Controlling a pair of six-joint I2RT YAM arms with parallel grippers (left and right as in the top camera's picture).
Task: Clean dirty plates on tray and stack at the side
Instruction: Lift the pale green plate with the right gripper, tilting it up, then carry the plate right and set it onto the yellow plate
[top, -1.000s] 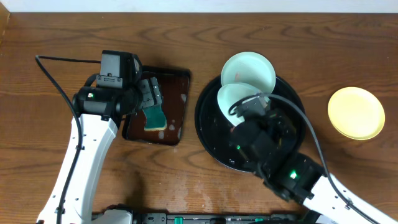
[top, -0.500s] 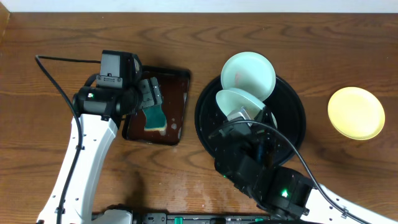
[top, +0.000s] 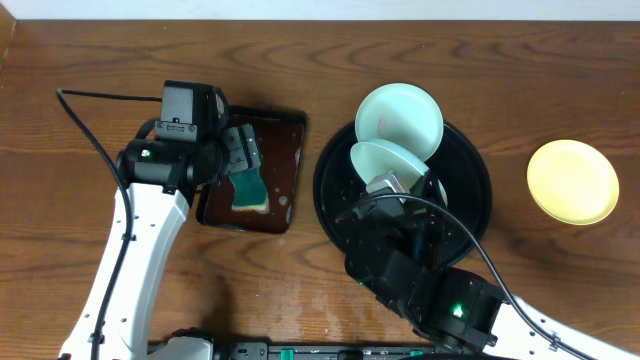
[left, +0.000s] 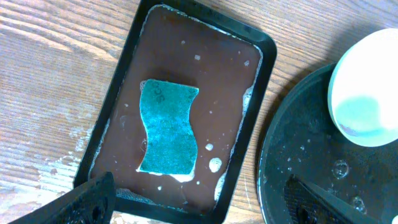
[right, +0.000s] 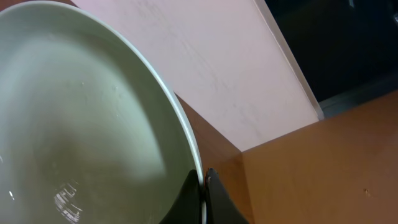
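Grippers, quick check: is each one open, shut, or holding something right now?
Left gripper: open, empty, above the sponge.
Right gripper: shut on the rim of a pale mint plate.

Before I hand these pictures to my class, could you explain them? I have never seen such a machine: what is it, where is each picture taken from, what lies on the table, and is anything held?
Two robot arms stand at a table, each ending in a two-finger gripper. One picture looks down from above; two come from wrist cameras. The left gripper hangs open over a brown tray with a teal sponge. The right gripper pinches a pale mint plate by its rim above the black tray. A second mint plate rests at that tray's far rim; a yellow plate lies apart.
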